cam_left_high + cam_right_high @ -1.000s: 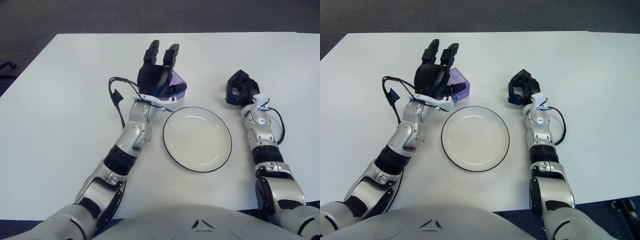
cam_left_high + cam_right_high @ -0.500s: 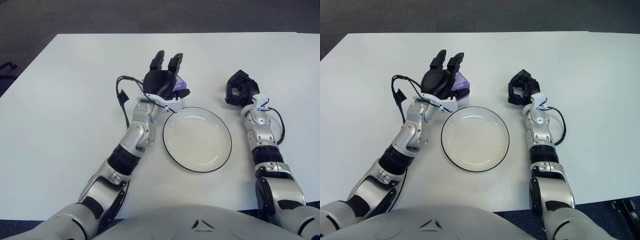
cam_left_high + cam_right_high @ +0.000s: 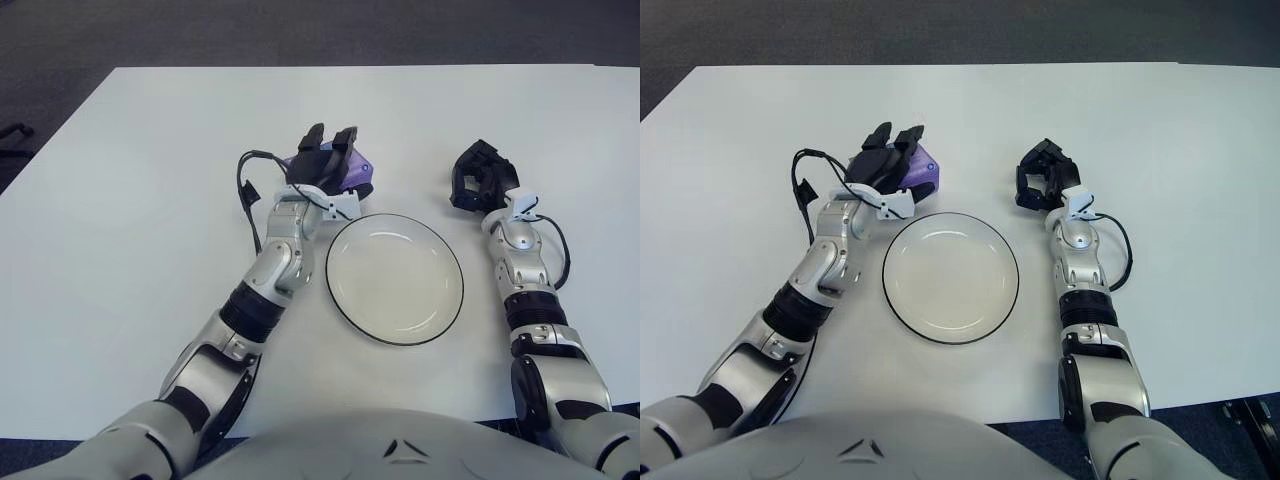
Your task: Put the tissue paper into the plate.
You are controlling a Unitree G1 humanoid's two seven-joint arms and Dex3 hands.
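Close the spread fingers [image 3: 330, 140] of the left hand [image 3: 322, 163] firmly around the purple tissue pack [image 3: 352, 172] on the counter [image 3: 120, 200] just beyond the plate [image 3: 395, 279] before lifting.

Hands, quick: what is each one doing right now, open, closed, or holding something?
Left hand: lowered over the purple tissue pack, fingers around it; a firm grip cannot be told.
Right hand: curled shut, holding nothing, right of the plate.

A large white table [image 3: 130, 200] with a plain matte top fills most of both views, its far edge and left corner bordered by dark grey carpeted floor [image 3: 300, 30] under even, diffuse lighting without hard shadows.
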